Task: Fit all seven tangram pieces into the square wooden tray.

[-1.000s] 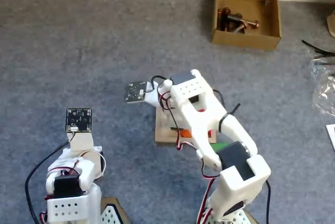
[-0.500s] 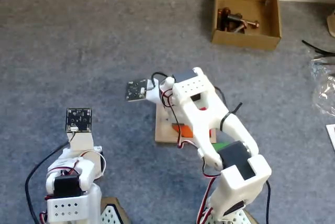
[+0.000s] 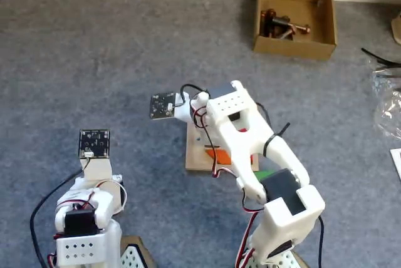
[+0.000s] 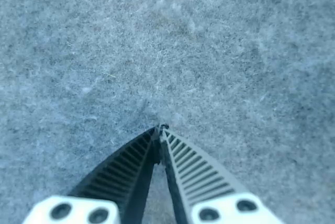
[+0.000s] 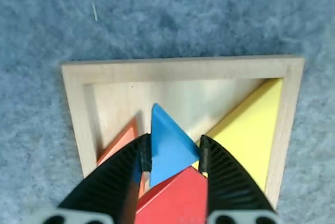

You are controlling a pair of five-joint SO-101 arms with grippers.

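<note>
We find the grey surface [image 3: 94, 61] carrying the square wooden tray [image 5: 178, 66], under the right arm [image 3: 250, 143]. Inside the tray, a yellow triangle [image 5: 251, 130] lies along one wall and an orange piece [image 5: 118, 143] lies opposite. A red piece [image 5: 178, 198] sits nearest the gripper. The right gripper [image 5: 174, 150] clamps the blue triangle [image 5: 168, 135], its apex pointing ahead at the bare floor between orange and yellow. The left gripper [image 4: 159, 130], closed and empty, sits well apart.

High overhead; wrist cameras close, downward; right shares tray [image 3: 193, 155] [image 5: 178, 65].
</note>
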